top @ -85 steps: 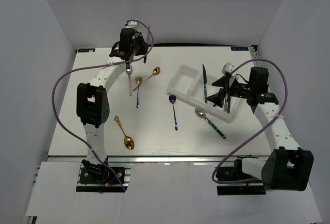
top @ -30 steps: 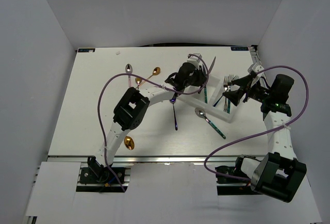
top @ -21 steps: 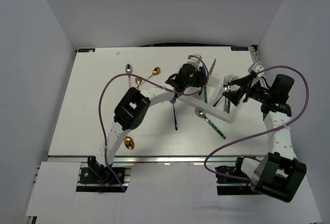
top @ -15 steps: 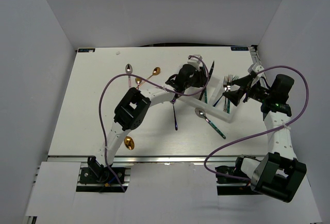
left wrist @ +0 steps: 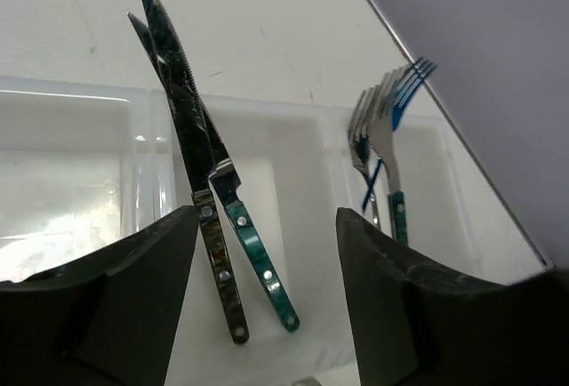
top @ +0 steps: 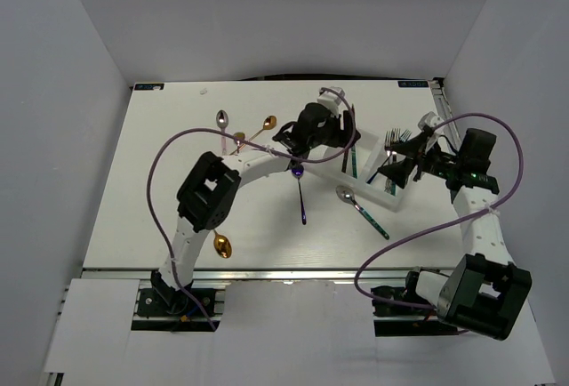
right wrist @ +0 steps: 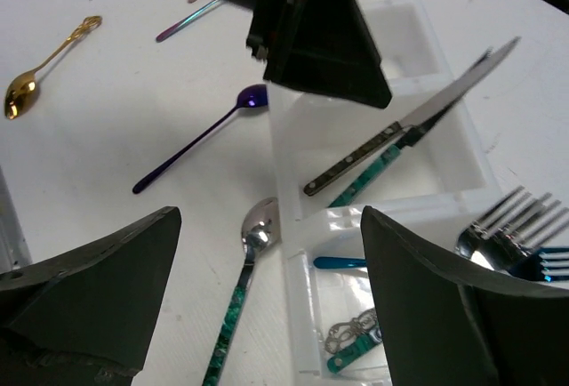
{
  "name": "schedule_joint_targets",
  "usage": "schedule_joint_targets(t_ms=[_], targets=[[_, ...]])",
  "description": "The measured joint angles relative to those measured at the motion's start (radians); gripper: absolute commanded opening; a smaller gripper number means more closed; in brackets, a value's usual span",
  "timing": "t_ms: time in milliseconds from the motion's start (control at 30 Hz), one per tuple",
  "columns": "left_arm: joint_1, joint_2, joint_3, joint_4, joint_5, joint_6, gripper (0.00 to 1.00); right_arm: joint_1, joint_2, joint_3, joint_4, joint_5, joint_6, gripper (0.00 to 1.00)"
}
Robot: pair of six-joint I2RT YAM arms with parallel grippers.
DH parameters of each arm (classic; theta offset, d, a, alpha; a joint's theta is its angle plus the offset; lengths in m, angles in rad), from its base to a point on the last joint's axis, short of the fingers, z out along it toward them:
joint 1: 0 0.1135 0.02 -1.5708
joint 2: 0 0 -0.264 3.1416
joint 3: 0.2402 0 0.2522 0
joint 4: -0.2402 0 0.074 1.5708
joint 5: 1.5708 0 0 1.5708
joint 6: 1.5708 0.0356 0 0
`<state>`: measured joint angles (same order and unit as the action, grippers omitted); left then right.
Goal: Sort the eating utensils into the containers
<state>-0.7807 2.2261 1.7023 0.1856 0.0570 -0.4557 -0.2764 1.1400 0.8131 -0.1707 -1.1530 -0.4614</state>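
Since sorting is part done, utensils are listed by place rel. to the white 3-compt tray (left wrist: pixel 80 92).

1. Tray, mid compt: 2 knives lying close together, blades overlapping. These are the dark-handled knife (left wrist: pixel 191 146) and the teal-handled knife (left wrist: pixel 258 261). Serrated blade tips reach past the tray's far rim.
2. Tray, R-end compt: forks (left wrist: pixel 378 124), qty unclear. Tines lean up over the far rim, and one fork is blue.
3. Tabletop (top: pixel 142 190), just off the tray's near-L side: purple spoon (top: pixel 301 192), handle pointing away from the tray.
4. Tabletop, just beside the tray's near edge: silver spoon (top: pixel 360 208) w/ teal handle, bowl end nearest the tray.
5. Tabletop, L of the tray: silver-bowl spoon (top: pixel 221 118), gold spoon (top: pixel 270 122) and 2nd gold bowl (top: pixel 238 139). Handles are partly hidden by the L arm (top: pixel 209 195).
6. Tabletop, well apart from the tray toward the near-L: lone gold spoon (top: pixel 221 245).

L pincer (left wrist: pixel 267 217): above the tray's mid compt, fingers well apart, holding nothing. Both knives lie in the tray below the gap.

R pincer (right wrist: pixel 271 217): over the tray's R-end side, fingers spread wide, holding nothing. Forks show by its R finger.
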Motion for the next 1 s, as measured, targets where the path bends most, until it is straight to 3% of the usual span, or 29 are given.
schedule_joint_targets(t_ms=[133,167,267,333,367,500,767,1000], targets=[[0.018,-0.143,-0.059,-0.045,0.041,0.039,0.81,0.09,0.0,0.037,-0.117,0.051,-0.097,0.89],[0.026,-0.187,-0.077,-0.058,0.056,0.048,0.86,0.126,0.0,0.047,-0.143,0.08,-0.125,0.89],[0.069,-0.343,-0.167,-0.093,0.103,0.072,0.89,0.259,0.0,0.062,-0.219,0.189,-0.193,0.89],[0.119,-0.452,-0.233,-0.128,0.143,0.085,0.92,0.349,0.003,0.069,-0.28,0.273,-0.231,0.89],[0.149,-0.507,-0.271,-0.135,0.164,0.094,0.98,0.39,0.009,0.075,-0.312,0.312,-0.248,0.89],[0.275,-0.726,-0.452,-0.211,0.197,0.137,0.98,0.488,0.048,0.104,-0.408,0.493,-0.272,0.89],[0.313,-1.093,-0.797,-0.323,0.088,0.241,0.98,0.613,0.084,0.107,-0.498,0.771,-0.236,0.89],[0.313,-1.255,-0.909,-0.364,-0.047,0.307,0.98,0.635,0.113,0.097,-0.528,0.867,-0.207,0.89]])
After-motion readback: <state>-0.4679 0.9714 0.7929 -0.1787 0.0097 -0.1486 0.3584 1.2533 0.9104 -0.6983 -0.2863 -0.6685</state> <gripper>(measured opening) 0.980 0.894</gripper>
